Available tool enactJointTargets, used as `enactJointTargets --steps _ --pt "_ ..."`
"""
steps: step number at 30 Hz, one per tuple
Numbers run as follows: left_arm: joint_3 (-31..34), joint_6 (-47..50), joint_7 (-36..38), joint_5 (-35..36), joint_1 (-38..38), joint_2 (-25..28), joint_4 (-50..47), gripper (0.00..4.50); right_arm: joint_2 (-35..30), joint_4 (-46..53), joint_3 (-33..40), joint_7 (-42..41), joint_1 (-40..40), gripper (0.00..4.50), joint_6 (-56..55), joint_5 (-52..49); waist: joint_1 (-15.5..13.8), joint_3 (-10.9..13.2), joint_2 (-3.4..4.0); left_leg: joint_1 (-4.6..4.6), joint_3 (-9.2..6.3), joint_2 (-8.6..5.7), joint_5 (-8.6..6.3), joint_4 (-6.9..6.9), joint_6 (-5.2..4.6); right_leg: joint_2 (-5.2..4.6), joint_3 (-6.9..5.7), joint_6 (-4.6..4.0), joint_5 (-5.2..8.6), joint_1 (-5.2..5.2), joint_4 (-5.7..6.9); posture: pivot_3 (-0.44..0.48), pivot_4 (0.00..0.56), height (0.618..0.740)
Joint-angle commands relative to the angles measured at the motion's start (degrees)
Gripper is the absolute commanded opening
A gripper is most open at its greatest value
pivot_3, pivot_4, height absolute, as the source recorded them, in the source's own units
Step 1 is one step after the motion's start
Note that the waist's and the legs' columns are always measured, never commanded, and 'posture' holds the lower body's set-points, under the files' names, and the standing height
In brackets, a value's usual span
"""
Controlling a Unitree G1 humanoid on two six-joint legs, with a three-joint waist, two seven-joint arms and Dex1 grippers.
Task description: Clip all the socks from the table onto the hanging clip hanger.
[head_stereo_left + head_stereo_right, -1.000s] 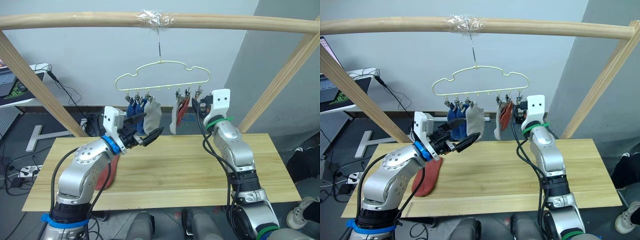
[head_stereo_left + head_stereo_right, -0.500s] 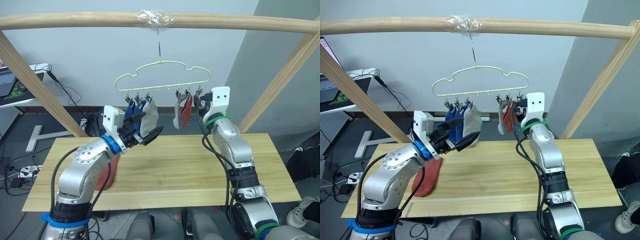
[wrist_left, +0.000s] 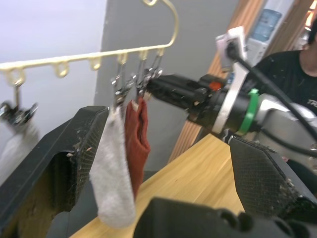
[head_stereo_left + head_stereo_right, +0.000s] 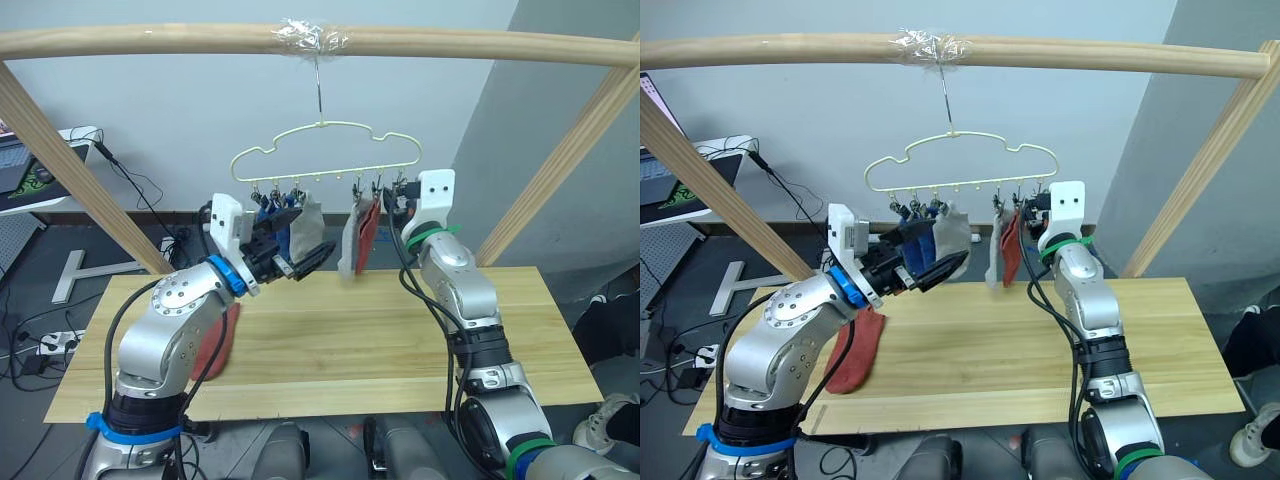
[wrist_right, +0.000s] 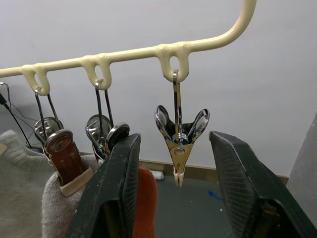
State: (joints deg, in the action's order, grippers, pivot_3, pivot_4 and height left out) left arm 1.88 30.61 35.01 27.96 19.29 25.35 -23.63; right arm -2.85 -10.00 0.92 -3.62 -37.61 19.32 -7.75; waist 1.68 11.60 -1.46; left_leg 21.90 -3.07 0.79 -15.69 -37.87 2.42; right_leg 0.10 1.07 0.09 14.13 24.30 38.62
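Fingers of the right gripper (image 5: 173,198) are spread around the empty clip (image 5: 179,134), gripping nothing. The left gripper (image 3: 163,168) is also held open and empty. The red sock (image 4: 855,352) on the table (image 4: 1040,340) should be fetched while that clip is squeezed squarely.

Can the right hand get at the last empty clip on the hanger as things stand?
Probably yes. The right hand is open, with the empty clip hanging just ahead between its fingers. Nothing lies between them; the clipped rust-red sock hangs to one side on the clip hanger.

— What's behind the worktop?
— A pale blue-grey wall (image 4: 170,110), cables (image 4: 140,190) trailing along the dark floor (image 4: 40,290), and a side desk with a laptop (image 4: 25,165) off its left end.
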Motion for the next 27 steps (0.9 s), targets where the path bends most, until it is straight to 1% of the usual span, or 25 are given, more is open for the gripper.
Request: enactJointTargets --steps 1,7,25,27 --pt "-0.3 0.4 -0.5 1.3 1.4 -0.2 -3.3 4.50 0.4 1.0 0.2 -0.3 -2.1 2.29 -1.6 0.2 0.0 0.0 0.00 -0.01 0.00 0.01 0.00 0.00 0.00 0.00 0.00 0.00 0.00 0.00 0.00 0.044 0.184 0.740" --pt "0.0 0.9 -1.0 2.1 3.4 -0.7 -3.3 4.50 1.1 -0.1 0.0 -0.2 -3.2 2.29 -2.3 0.4 0.0 0.0 0.00 -0.01 -0.02 0.00 0.00 0.00 0.00 0.01 -0.02 0.00 0.00 0.00 0.03 0.047 0.185 0.740" --pt "0.2 0.9 -1.7 2.7 4.3 -1.1 -3.9 4.50 1.3 -2.6 0.1 0.1 -4.5 2.29 -4.2 0.8 0.0 0.0 0.01 0.00 -0.02 -0.01 0.00 0.01 0.00 0.00 -0.02 0.00 0.00 0.00 0.00 0.048 0.186 0.740" --pt "0.2 0.7 -1.7 2.6 4.4 -1.2 -3.8 4.50 1.2 -2.8 0.2 0.1 -4.6 2.29 -4.5 0.9 0.0 0.0 0.01 0.00 -0.02 -0.01 0.00 0.01 0.00 0.00 -0.02 0.00 0.00 0.00 0.00 0.052 0.179 0.740"
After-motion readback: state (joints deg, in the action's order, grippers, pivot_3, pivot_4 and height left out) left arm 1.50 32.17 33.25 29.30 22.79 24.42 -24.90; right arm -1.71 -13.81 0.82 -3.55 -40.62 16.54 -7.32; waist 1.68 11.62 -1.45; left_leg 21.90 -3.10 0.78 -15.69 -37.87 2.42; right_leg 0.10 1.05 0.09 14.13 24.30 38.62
